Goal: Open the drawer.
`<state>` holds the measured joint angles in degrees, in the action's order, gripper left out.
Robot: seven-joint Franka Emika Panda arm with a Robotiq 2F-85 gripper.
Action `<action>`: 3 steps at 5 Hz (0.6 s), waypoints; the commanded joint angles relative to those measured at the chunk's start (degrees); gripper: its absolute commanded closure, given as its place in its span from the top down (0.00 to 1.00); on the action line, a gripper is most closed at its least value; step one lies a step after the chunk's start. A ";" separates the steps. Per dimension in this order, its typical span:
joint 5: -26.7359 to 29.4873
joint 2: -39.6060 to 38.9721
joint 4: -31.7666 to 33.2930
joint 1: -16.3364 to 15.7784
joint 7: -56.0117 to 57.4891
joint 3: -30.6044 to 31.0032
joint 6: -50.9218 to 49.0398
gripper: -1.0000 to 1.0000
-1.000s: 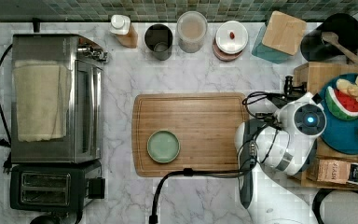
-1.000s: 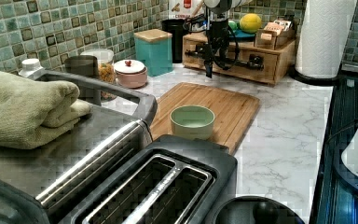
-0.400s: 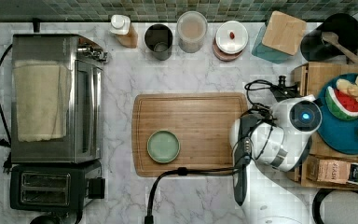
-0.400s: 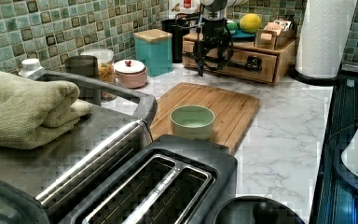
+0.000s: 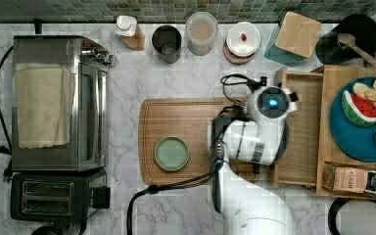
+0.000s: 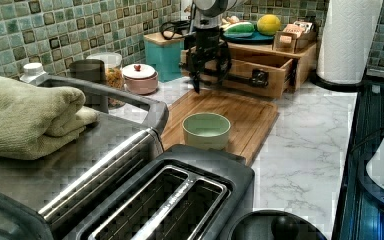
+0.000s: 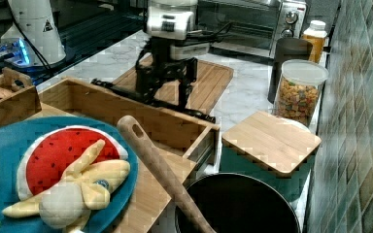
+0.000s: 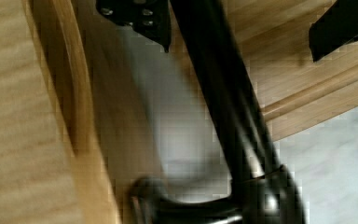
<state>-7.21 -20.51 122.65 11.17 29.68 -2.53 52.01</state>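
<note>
Now hand (image 8: 242,32) spread astride drawer (image 5: 301,129) handle (image 8: 228,112); box (image 5: 357,180) lettering unreadable.

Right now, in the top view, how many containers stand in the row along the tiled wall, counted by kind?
Black open vessels: 2, a cup and a pot
Lidded round containers: 2, a clear jar and a white-lidded pot
White-capped bottle: 1
Teal box with a wooden lid: 1
Total: 6
</note>
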 commanded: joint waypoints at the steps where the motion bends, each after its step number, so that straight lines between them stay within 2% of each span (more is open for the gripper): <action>1: 1.02 1.08 -5.54 -15.30 -12.86 8.22 -3.69 1.00; 3: 2.56 0.86 -7.22 -15.60 -12.24 8.32 -5.08 1.00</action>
<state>-8.02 -20.81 121.98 3.22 21.57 -1.83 48.65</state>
